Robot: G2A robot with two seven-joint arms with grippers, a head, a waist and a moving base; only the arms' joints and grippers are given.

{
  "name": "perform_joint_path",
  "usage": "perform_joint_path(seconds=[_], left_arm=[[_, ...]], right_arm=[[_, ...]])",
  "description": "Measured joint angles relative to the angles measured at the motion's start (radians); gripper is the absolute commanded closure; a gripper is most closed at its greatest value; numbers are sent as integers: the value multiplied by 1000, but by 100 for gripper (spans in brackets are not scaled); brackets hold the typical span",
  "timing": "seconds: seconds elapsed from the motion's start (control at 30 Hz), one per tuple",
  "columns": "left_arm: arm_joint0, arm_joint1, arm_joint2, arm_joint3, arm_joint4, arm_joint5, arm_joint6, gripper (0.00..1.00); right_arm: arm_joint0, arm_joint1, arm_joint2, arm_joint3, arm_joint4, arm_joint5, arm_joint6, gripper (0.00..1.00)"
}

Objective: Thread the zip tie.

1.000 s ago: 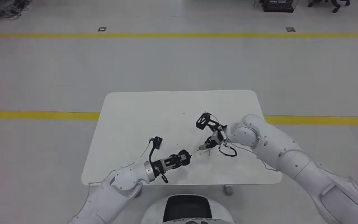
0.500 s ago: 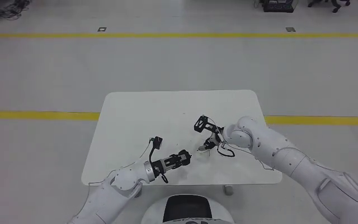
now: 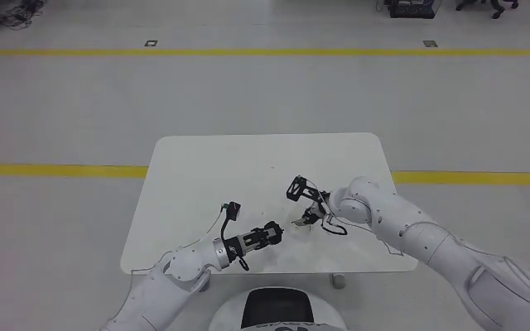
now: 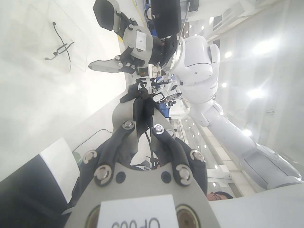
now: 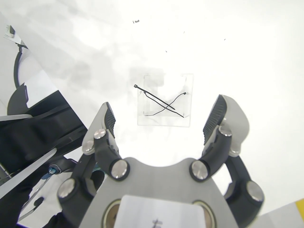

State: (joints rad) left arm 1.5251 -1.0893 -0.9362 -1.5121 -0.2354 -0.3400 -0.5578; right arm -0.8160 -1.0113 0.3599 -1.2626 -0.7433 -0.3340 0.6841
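A small clear tray lies on the white table with black zip ties crossed inside it. My right gripper hangs open just above the tray, one finger to either side of it. The left wrist view shows that gripper from the side, spread wide, with the tray and the zip ties beyond it. My left gripper sits near the table's front edge, a short way from the tray. It is shut, and a thin black strip, seemingly a zip tie, runs back between its fingers.
In the top view both grippers, left and right, are close together at the table's front middle. The tabletop spreads out bare behind them. A few tiny dark specks dot the surface beyond the tray.
The right arm has lowered its gripper slightly, bringing it closer to the tray. The left arm has stayed put.
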Motion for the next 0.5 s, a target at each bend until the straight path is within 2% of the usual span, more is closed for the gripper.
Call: perform_joint_path(seconds=[0.07,0.13,0.5], left_arm=[[0,0,0,0,0,0,0,100],[0,0,0,0,0,0,0,100],[0,0,0,0,0,0,0,100]], right_arm=[[-2,-1,5,3,-20,-5,10,52],[-6,-2,7,4,-33,-6,17,56],[-12,-14,-21,18,-52,-6,0,64]])
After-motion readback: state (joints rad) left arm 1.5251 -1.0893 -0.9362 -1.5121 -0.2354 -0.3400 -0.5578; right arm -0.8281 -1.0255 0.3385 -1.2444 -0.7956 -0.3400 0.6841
